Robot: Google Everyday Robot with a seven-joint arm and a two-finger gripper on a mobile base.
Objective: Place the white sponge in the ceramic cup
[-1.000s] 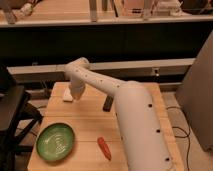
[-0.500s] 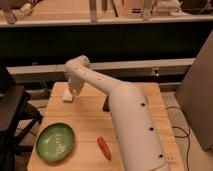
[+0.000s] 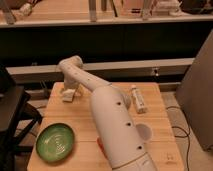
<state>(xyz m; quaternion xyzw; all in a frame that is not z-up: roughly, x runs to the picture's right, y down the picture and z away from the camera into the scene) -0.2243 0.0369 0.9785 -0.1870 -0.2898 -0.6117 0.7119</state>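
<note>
My gripper is at the far left of the wooden table, pointing down at the end of the white arm that reaches up from the bottom of the camera view. A small white block, seemingly the white sponge, sits right at the gripper's tip; I cannot tell whether it is held or lying on the table. The ceramic cup stands at the right of the table, partly hidden behind the arm and well away from the gripper.
A green plate lies at the front left. A white bottle lies at the back right. A red object peeks out from the arm's left edge. A dark chair stands to the left of the table.
The gripper has stayed at the far left by the white block. The arm's body has swung left and now covers most of the red object and the table's middle.
</note>
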